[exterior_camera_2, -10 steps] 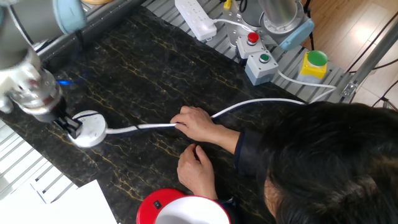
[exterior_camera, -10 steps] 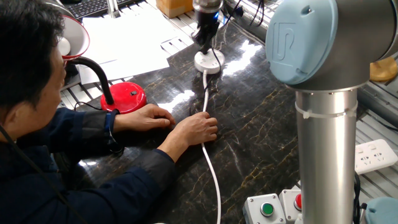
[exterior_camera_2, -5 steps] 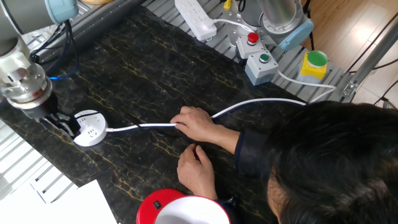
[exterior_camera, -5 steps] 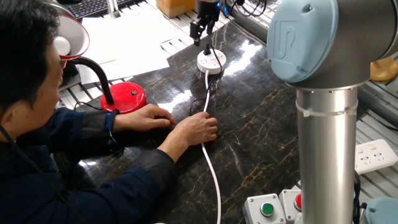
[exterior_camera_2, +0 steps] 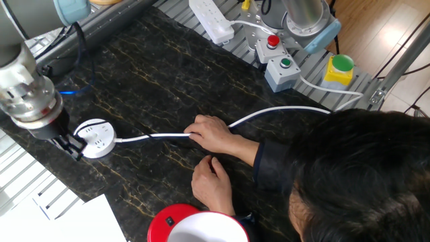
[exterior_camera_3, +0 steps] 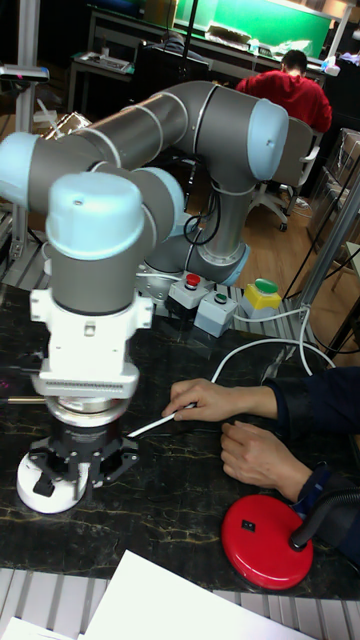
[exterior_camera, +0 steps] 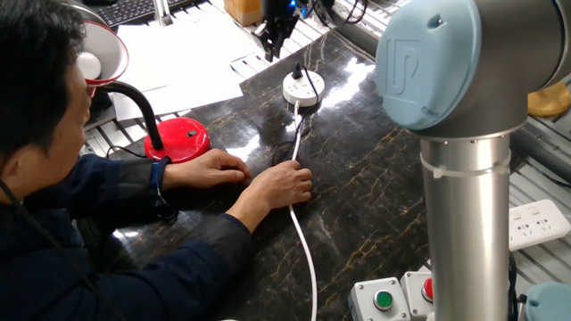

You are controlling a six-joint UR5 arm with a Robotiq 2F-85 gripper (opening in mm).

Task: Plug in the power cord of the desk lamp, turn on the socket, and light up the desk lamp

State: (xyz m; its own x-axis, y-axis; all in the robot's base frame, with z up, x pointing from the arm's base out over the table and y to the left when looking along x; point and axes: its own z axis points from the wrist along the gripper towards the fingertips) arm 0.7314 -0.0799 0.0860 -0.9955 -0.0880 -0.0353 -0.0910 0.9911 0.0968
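The round white socket (exterior_camera: 302, 87) lies on the dark marble table (exterior_camera: 375, 178), with a small black plug (exterior_camera: 297, 69) standing in its top. From it the thin black power cord (exterior_camera: 301, 127) runs toward the person's hands. My gripper (exterior_camera: 270, 37) hangs above and to the left of the socket, open and holding nothing. In the other fixed view the gripper (exterior_camera_2: 72, 146) is just beside the socket (exterior_camera_2: 96, 137). The tall fixed view shows the gripper (exterior_camera_3: 85, 472) next to the socket (exterior_camera_3: 30, 498). The desk lamp's red base (exterior_camera: 183, 138) stands at the left, and the shade (exterior_camera: 105, 49) shows its bulb.
A person's right hand (exterior_camera: 281, 185) presses the thick white cable (exterior_camera: 305, 245) to the table; the left hand (exterior_camera: 214, 168) rests by the lamp base. Button boxes (exterior_camera_2: 281, 67), a yellow box (exterior_camera_2: 340, 68) and a power strip (exterior_camera_2: 210, 19) sit by the arm's base. Papers (exterior_camera: 178, 53) lie behind.
My gripper rose off the socket and moved away to its left. The black plug stays standing in the socket. The person's hands have not moved.
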